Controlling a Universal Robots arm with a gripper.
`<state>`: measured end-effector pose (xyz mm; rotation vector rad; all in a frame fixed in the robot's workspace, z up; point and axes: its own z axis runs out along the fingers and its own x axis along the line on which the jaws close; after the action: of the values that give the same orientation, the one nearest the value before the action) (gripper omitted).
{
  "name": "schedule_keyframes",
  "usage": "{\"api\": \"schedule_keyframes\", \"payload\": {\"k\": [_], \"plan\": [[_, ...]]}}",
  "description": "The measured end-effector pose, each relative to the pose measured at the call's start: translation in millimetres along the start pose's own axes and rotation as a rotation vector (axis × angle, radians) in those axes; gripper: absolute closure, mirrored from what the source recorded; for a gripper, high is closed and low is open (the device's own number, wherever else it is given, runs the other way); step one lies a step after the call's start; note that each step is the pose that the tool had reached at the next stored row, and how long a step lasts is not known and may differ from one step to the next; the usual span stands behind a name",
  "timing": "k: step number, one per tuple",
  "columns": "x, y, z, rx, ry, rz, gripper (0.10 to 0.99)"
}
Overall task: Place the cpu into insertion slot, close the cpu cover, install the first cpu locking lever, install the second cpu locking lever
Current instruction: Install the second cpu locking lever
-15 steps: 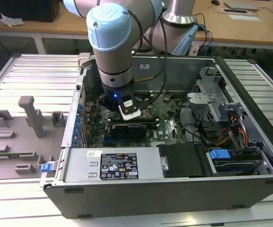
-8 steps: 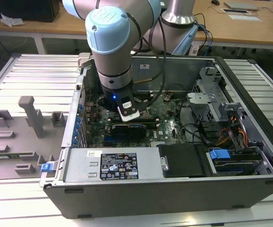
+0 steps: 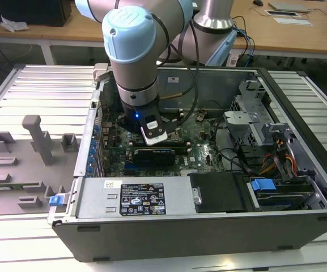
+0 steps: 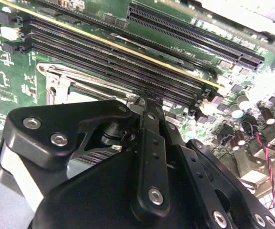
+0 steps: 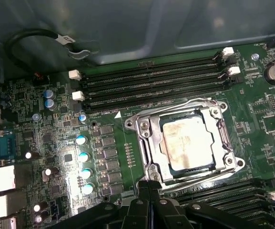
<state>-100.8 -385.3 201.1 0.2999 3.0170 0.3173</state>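
The cpu [image 5: 187, 143] lies flat in the insertion slot [image 5: 142, 131], silver top up. The cpu cover [image 5: 219, 138] is down around it, framing the chip. Thin wire levers run along two opposite sides of the frame, one by the memory slots [image 5: 175, 106] and one on the gripper's side [image 5: 208, 175]. In both wrist views my gripper [image 5: 144, 187] [image 4: 144, 102] is shut, its tips together low at the frame's corner. I cannot tell whether anything thin is pinched between them. In the exterior view the arm [image 3: 132, 68] reaches down into the open computer case.
Long black memory slots [image 4: 127, 62] flank the socket on both sides. Capacitors [image 5: 82, 157] and connectors stand on the green board nearby. The case wall [image 3: 208, 85], a drive cage [image 3: 248, 122] and cables [image 3: 276, 158] surround the board. A grey fixture tray [image 3: 27, 164] sits at the exterior view's left.
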Motion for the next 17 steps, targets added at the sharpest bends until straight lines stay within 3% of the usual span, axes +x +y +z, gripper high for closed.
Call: {"api": "schedule_keyframes", "payload": {"k": [3,4,7,9,11,12,14,16,17], "plan": [[-0.9,2.7,-11.6,0.004,-0.0009,0.0,0.98],[-1.2,3.9,-17.3,0.013,-0.0027,-0.001,0.98],[-6.5,5.3,-18.8,0.051,-0.0096,0.003,0.98],[-15.2,7.0,-17.8,0.051,-0.0091,0.005,0.98],[-29.6,10.7,-16.0,0.052,-0.0069,0.005,0.98],[-35.5,18.1,-13.9,0.054,-0.0062,0.005,0.98],[-39.6,30.8,-10.8,0.064,-0.0054,0.005,0.98],[-39.6,45.4,-7.6,0.091,-0.0074,0.002,0.98],[-38.3,52.8,-6.0,0.1,-0.0091,0.001,0.98]]}}
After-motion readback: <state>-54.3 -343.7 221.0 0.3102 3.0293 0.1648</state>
